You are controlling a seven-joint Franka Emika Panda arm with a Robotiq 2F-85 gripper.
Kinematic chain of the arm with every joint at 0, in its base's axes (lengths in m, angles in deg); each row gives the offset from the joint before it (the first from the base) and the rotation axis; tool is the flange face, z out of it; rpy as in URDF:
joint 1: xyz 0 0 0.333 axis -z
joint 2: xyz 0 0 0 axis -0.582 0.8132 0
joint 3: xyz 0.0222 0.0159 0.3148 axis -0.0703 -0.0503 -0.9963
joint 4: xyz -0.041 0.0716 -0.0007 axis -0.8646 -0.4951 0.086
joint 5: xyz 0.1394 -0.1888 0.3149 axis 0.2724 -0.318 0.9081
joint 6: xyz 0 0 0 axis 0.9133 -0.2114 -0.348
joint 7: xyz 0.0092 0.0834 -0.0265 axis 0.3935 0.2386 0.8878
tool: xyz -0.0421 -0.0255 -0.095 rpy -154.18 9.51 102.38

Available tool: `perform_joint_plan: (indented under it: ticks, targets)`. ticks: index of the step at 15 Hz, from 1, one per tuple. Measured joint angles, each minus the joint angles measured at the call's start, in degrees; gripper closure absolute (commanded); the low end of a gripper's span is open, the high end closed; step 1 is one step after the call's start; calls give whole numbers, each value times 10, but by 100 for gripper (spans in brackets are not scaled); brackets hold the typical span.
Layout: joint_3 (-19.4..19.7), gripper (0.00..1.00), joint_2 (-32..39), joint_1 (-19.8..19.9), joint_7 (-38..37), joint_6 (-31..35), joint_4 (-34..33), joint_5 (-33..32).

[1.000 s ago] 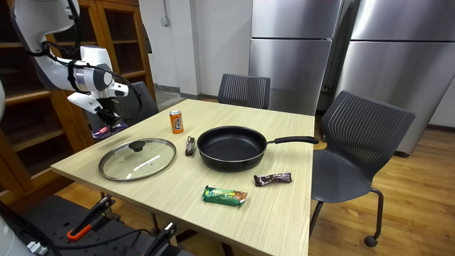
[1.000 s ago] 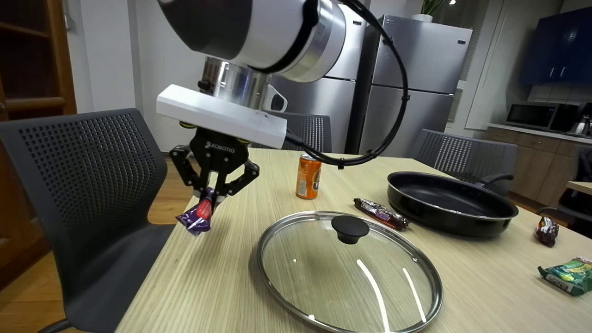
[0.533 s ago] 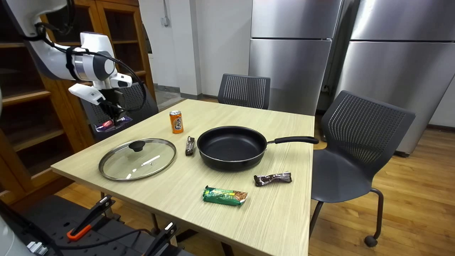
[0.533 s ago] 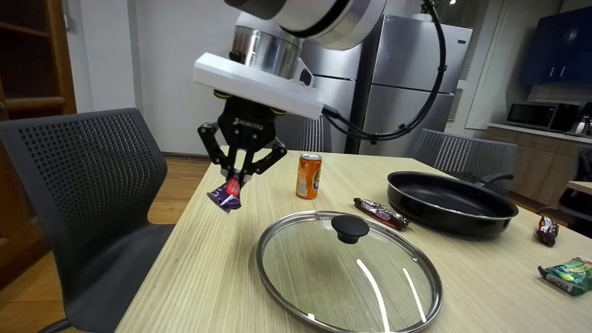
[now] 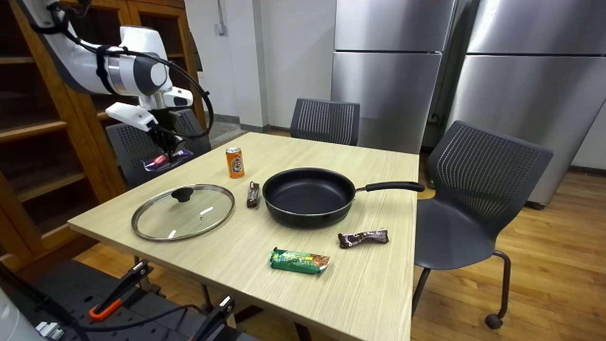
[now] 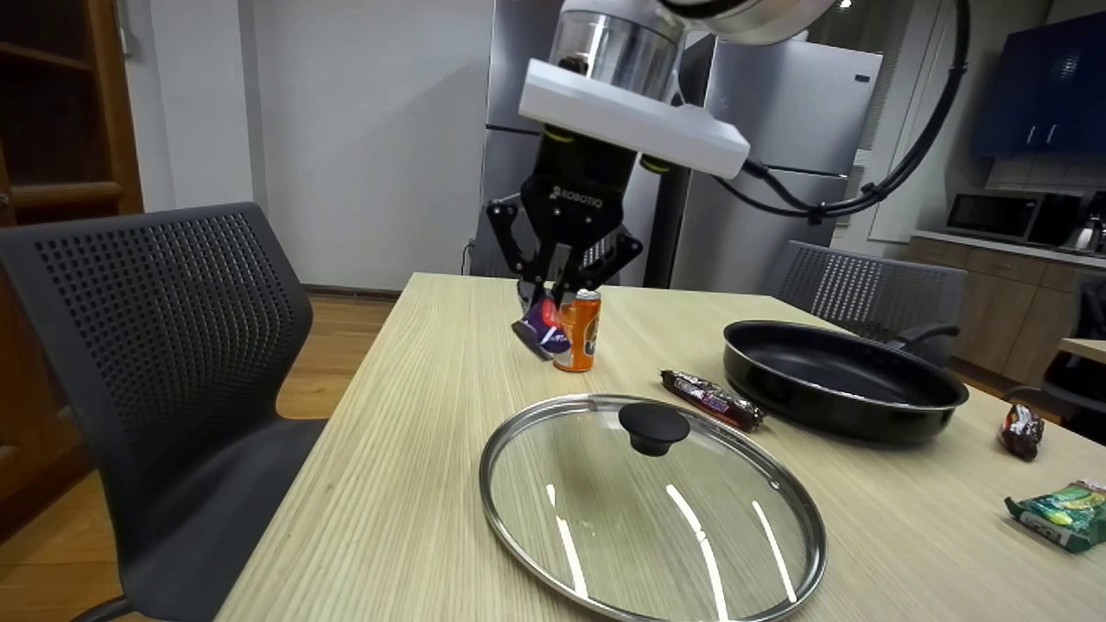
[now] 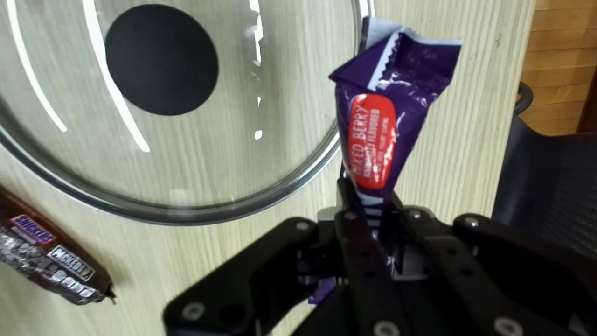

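My gripper [image 6: 553, 289] is shut on a purple wrapped bar [image 6: 543, 326] with a red "Mixed Berry" label and holds it above the table [image 6: 371, 484]. In the wrist view the purple bar [image 7: 378, 135] sticks out between the fingers [image 7: 371, 205]; its middle is hidden by them. The gripper [image 5: 171, 154] is over the table's far-left side in an exterior view. An orange can [image 6: 586, 333] stands behind the bar, partly covered by it. A glass lid [image 7: 261, 186] with a black knob lies flat nearby. A brown Snickers bar [image 7: 46, 256] lies beside the lid.
A black frying pan [image 5: 307, 203] stands right of the Snickers, its handle pointing right. A dark wrapped bar [image 5: 363, 238] and a green packet [image 5: 299, 261] lie on the table's near right. Chairs [image 6: 155, 389] stand around the table. Clamps [image 5: 118, 293] sit by the robot base.
My gripper has moved with the purple bar from the table's left edge toward the orange can, rightward in both exterior views. It stays shut on the bar. The table objects have not moved.
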Motion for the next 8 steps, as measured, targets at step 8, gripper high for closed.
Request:
perform_joint_plan:
  ticks: [8]
  targets:
    - [0, 97, -83, 78, 70, 15, 93, 20]
